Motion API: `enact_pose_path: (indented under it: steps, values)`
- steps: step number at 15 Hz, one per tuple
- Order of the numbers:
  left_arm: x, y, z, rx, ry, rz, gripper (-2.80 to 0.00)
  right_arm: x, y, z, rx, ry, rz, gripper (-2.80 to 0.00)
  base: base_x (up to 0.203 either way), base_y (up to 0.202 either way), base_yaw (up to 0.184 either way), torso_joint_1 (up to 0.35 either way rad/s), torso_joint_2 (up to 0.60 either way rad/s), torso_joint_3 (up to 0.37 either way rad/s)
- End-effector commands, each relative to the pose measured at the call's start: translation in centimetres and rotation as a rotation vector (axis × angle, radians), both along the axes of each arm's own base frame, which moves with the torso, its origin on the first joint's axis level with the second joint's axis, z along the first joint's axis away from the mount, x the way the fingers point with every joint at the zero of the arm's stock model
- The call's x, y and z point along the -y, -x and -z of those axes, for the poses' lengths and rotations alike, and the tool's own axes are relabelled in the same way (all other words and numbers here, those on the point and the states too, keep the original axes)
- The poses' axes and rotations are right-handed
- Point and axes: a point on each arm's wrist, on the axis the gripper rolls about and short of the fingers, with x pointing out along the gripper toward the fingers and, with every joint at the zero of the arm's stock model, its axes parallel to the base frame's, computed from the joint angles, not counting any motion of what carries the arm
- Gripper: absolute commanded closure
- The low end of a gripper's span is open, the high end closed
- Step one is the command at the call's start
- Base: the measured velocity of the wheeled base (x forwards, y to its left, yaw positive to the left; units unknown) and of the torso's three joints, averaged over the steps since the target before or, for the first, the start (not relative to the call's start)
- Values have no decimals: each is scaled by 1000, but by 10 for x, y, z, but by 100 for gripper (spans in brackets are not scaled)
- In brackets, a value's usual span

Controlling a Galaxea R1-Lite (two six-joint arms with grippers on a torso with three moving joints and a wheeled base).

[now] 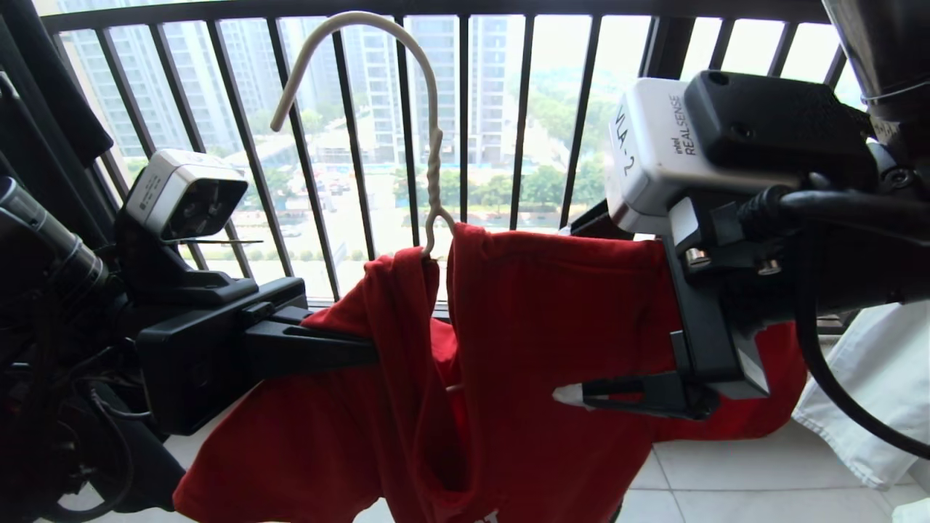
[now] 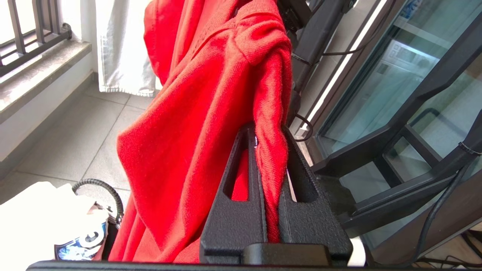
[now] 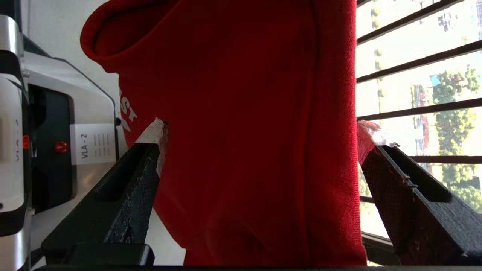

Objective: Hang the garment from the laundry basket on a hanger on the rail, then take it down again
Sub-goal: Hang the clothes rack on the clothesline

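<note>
Your left end effector [image 2: 273,210] pinches the garment [image 1: 523,341], which seems draped on the hanger [image 1: 433,174]; your right end effector [image 3: 260,150] stands wide open around it, gripping nothing.

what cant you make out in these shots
- Hanger arms: head view, covered by the red T-shirt.
- Chest print: head view cuts it at the bottom edge; right wrist view shows only a few letters.
- Clothes rail: in no view.
- Laundry basket: left wrist view, only a dark rim piece shows.
</note>
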Motion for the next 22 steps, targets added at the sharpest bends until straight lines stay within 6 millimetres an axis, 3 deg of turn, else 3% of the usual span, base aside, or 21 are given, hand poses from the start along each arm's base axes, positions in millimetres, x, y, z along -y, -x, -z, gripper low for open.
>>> enact_pose_path:
  steps: [1,6,7,22]
  values:
    - [-1,1,-2,12,3,2,0,-4,-1,3,-7,10,-12,-280,0,0,0,0,0,0]
    - [-10,-4,-7,30,7,-40,0,-8,-3,5,-18,12,-23,-280,0,0,0,0,0,0]
    - [-12,-5,-8,36,9,-50,0,-8,-3,6,-18,15,-24,0,0,0,0,0,0,0]
    - [-11,-14,-18,32,77,-192,0,-16,8,7,-63,-5,-47,0,0,0,0,0,0,0]
